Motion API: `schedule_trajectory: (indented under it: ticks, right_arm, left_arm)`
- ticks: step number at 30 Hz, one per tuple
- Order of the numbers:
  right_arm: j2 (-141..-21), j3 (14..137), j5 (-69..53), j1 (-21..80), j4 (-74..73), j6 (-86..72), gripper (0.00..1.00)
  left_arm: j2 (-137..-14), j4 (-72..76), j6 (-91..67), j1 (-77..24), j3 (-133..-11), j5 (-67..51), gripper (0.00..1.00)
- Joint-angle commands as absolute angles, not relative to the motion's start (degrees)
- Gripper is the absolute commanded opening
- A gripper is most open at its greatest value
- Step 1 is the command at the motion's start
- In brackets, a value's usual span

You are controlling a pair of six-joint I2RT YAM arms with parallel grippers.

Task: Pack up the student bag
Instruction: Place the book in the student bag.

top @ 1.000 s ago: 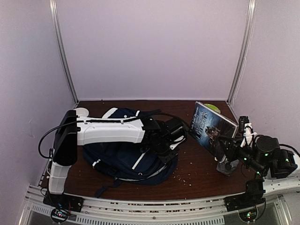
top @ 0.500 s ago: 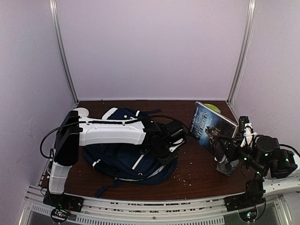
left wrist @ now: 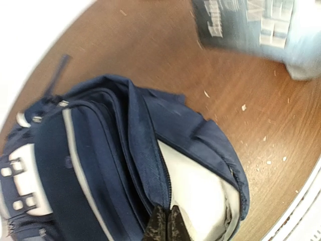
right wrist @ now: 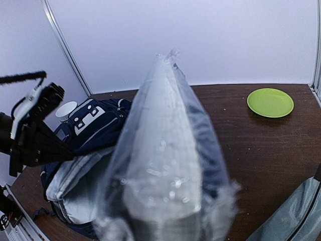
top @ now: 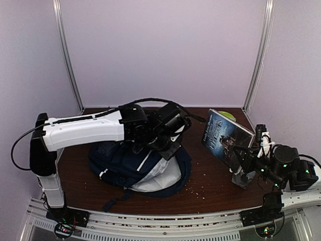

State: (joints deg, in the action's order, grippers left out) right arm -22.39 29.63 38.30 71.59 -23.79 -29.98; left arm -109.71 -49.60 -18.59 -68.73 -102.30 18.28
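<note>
Seen from above, the left gripper [top: 169, 149] is clamped on the zip edge of the student bag [top: 125, 163]. The soft navy fabric pack slumps on the left half of the dark wooden table [top: 210, 191], its flap held up to show pale grey lining. At right, the right gripper [top: 242, 168] grips the lower edge of a flat book [top: 225, 135] wrapped in glossy clear plastic and tilted upright. A lime-green plate [top: 229, 114] shows behind it.

From the left wrist, the closed fingertips [left wrist: 156, 227] pinch the zip seam. White trim stripes curve along the navy cloth beside a white buckled patch [left wrist: 25, 181], and crumbs dot the grained wood.

From the right wrist, the book's crinkled wrap [right wrist: 165, 165] tapers to a point and hides the fingers. The bag lies behind it at left, the round plate sits at rear right, and a grey fabric pouch [right wrist: 291, 216] fills the lower right corner.
</note>
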Motion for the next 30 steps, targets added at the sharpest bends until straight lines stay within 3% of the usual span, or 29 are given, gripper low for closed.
schedule_trajectory:
  ticks: [1,12,22,30]
  right_arm:
    - [-19.3,32.1,39.2,71.4,-17.4,-30.2,0.00]
    - [-22.6,31.9,31.0,71.4,-10.8,-39.8,0.00]
    - [-35.6,35.0,15.9,71.4,3.4,-49.0,0.00]
    - [-37.3,39.3,17.4,71.4,4.0,-45.3,0.00]
  left_arm:
    - [-103.5,-48.5,-18.5,-68.5,-103.3,28.2,0.00]
    - [-85.6,-41.2,-14.5,-68.5,-95.1,45.1,0.00]
    - [-79.3,-34.9,-11.3,-68.4,-90.6,44.9,0.00]
    - [-79.1,-32.3,-10.7,-68.5,-90.2,44.2,0.00]
